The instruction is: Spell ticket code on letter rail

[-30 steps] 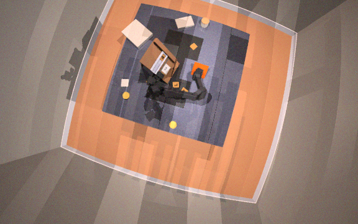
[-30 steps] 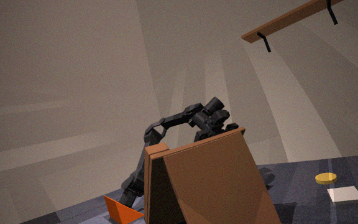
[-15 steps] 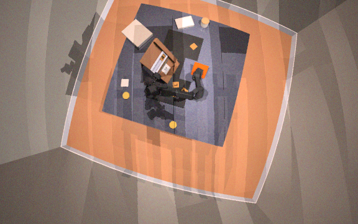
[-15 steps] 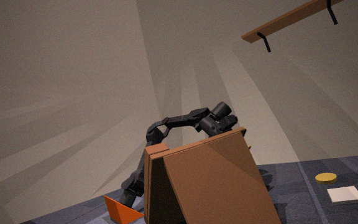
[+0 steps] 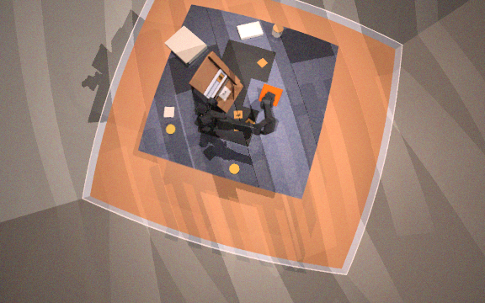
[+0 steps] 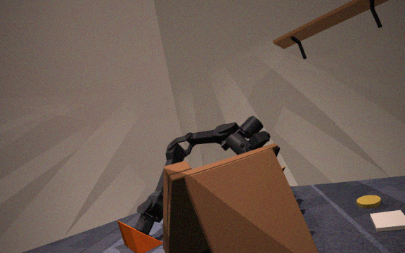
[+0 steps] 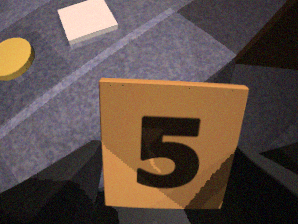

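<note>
My gripper [image 7: 168,153] is shut on an orange tile [image 7: 120,110] marked 5, upright in the wrist view. In the top view it is by the lower left side of the brown sloping board [image 5: 200,80] [image 6: 245,204], beyond the rail's end; the held tile cannot be made out there. The pale rail [image 5: 213,87] holds an orange tile [image 5: 221,77] towards its upper right end. A white card [image 5: 225,93] with a dark, unreadable mark lies on the board below the rail. Loose tiles [image 5: 237,114] [image 5: 249,121] lie below the board, partly hidden by the arm; another orange tile [image 5: 262,62] lies right of it.
A white block [image 5: 169,112] [image 6: 390,221] [image 7: 87,21] and a yellow disc [image 5: 170,129] [image 6: 368,201] [image 7: 14,57] lie left of the arm. Another yellow disc [image 5: 234,168] lies nearer the edge. A beige box [image 5: 186,44], a white box [image 5: 250,30] and a cup [image 5: 277,31] stand behind.
</note>
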### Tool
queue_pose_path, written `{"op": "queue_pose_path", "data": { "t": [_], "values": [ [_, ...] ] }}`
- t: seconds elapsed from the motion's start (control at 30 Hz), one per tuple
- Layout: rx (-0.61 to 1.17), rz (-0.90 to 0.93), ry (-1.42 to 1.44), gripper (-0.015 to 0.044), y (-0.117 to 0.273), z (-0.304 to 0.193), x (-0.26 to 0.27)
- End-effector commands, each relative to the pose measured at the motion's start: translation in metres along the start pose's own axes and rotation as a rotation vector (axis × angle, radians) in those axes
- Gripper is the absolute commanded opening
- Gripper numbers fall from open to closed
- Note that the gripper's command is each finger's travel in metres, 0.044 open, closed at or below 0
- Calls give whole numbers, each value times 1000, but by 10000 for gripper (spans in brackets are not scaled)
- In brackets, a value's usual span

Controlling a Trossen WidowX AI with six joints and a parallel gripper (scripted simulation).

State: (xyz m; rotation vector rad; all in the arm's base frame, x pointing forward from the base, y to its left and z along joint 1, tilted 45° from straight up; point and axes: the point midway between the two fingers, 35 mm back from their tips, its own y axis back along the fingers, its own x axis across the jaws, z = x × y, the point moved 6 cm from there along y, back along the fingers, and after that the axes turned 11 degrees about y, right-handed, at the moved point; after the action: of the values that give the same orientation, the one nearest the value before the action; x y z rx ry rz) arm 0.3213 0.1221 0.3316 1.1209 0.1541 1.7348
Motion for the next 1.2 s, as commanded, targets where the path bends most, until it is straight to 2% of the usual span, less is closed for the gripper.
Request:
{"op": "queue_pose_path", "data": {
  "t": [0.0,1.17],
  "values": [
    [-3,-3,-3,0,1,-1,-2],
    [-3,-4,-2,0,0,-6,-19]
  ]
}}
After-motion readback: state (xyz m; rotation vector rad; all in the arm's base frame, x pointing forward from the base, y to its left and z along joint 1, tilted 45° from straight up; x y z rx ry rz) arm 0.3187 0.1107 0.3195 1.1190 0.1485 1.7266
